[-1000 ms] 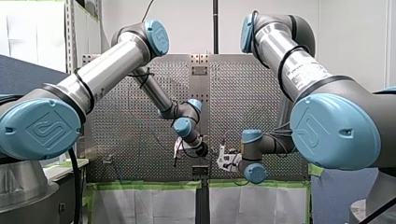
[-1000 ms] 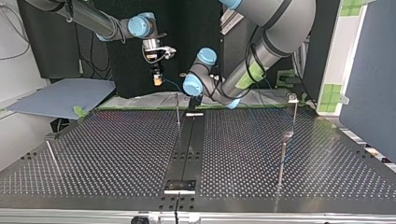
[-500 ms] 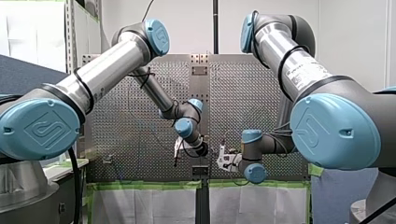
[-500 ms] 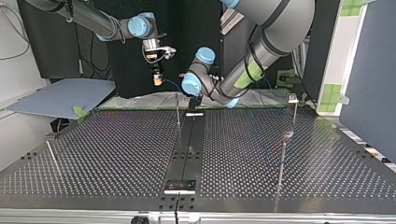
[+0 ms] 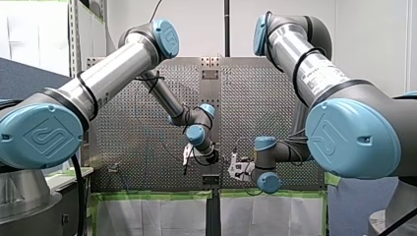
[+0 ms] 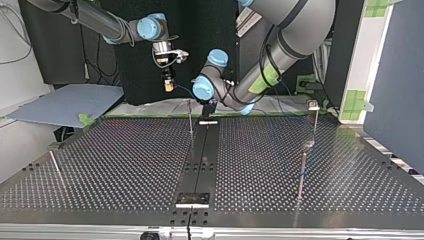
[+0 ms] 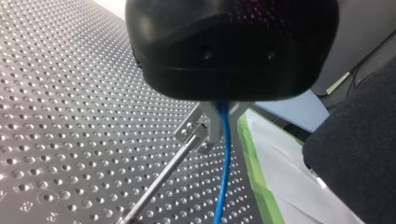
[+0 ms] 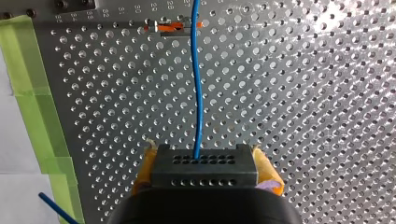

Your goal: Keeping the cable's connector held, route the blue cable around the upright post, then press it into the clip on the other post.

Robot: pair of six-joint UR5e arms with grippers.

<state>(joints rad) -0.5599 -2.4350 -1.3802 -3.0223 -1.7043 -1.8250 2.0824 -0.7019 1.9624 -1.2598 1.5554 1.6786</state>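
**Cable gripped at two places, beside the post**

In the left wrist view, the metal fingers [image 7: 213,125] of the left gripper [image 7: 223,122] are pinched on the blue cable [image 7: 224,163]. From them the cable runs down the picture. A thin metal post [image 7: 161,177] is seen just beside the fingers, its head close to the cable. Whether the two touch cannot be told. Green tape [image 7: 254,161] is laid along the table edge under the cable.

In the right wrist view, the yellow pads [image 8: 145,170] of the right gripper [image 8: 203,173] are clamped on the connector [image 8: 204,158], a dark block with two rows of holes. The cable is led out of its middle and runs nearly straight ahead over the table. Far ahead it crosses the metal end of an orange clip [image 8: 163,27]. Whether it is seated there cannot be told. A second short piece of blue cable is seen beside the gripper, over the tape.

In the top view, both grippers are held at the table's far edge, the right one raised well above it. The left one is set lower, just beside a thin post near the table's centre strip. In the front view, the two grippers are placed near each other, low before the table.
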